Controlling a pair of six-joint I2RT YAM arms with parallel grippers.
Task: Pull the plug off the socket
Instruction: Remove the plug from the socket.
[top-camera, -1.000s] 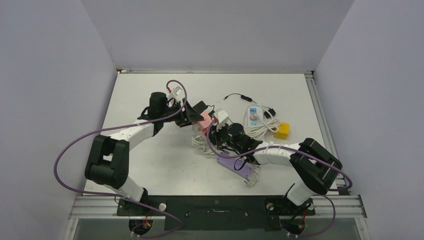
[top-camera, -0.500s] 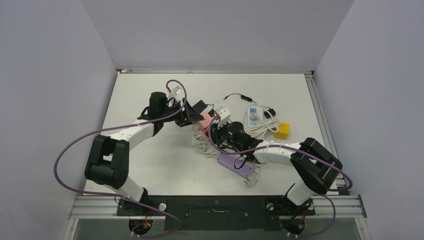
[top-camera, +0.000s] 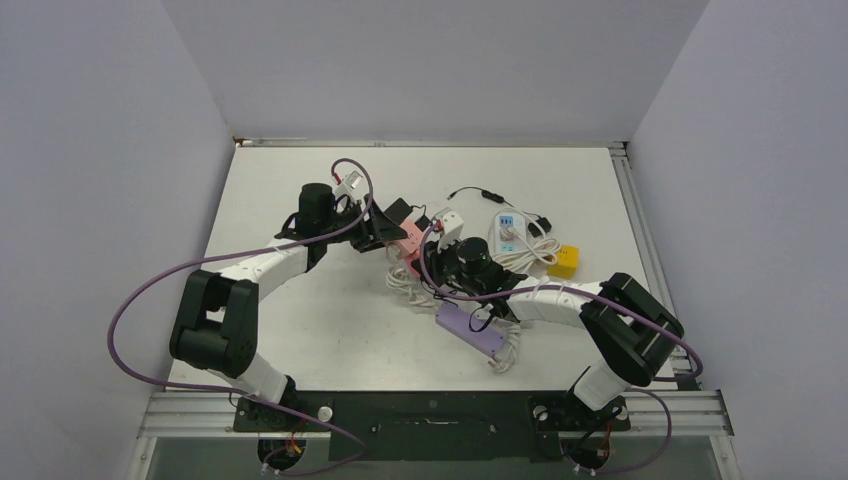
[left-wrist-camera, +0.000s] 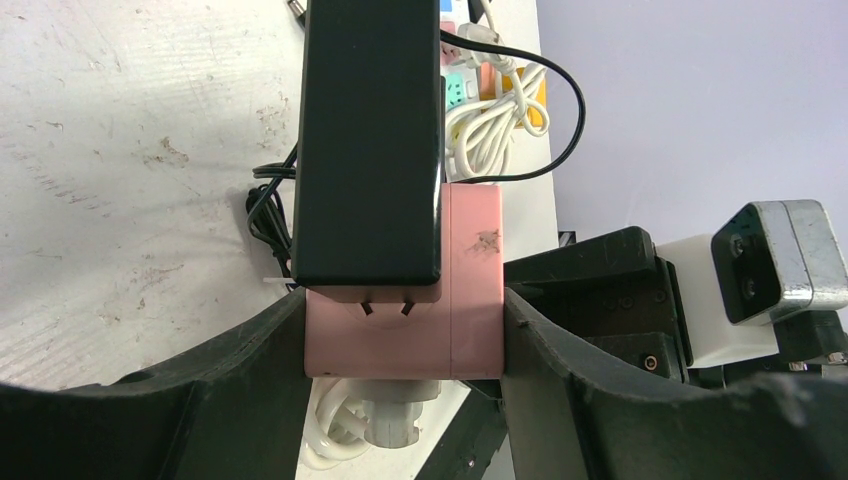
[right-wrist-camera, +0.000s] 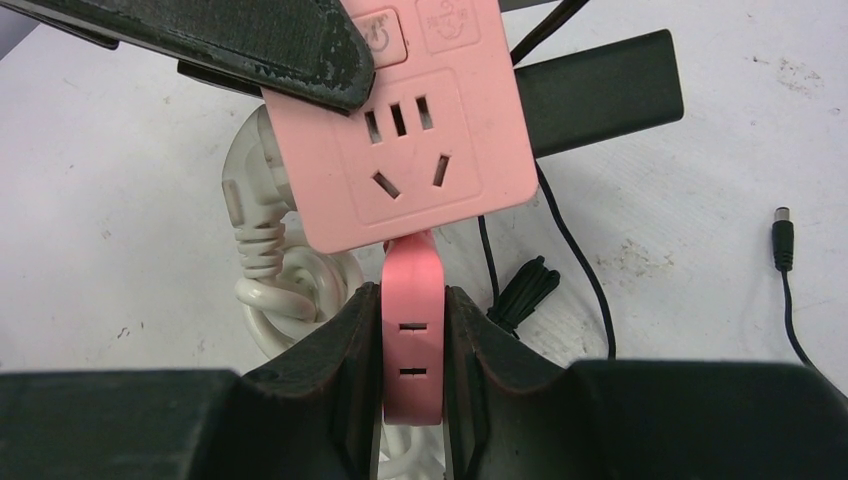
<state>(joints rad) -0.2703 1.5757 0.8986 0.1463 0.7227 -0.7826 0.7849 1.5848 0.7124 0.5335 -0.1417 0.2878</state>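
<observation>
Plug, long axis 6-to-12 o'clock, meets pink socket cube; your right claw grasps it, left claw the cube.

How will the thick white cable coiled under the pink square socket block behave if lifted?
Probably floppy: the thick white cable lies in loose loops beneath the pink square socket block, so it should trail and uncoil. Its ribbed end looks stiffer and may tug the block sideways. The left hand clamps the block on both sides, so slipping seems unlikely.
</observation>
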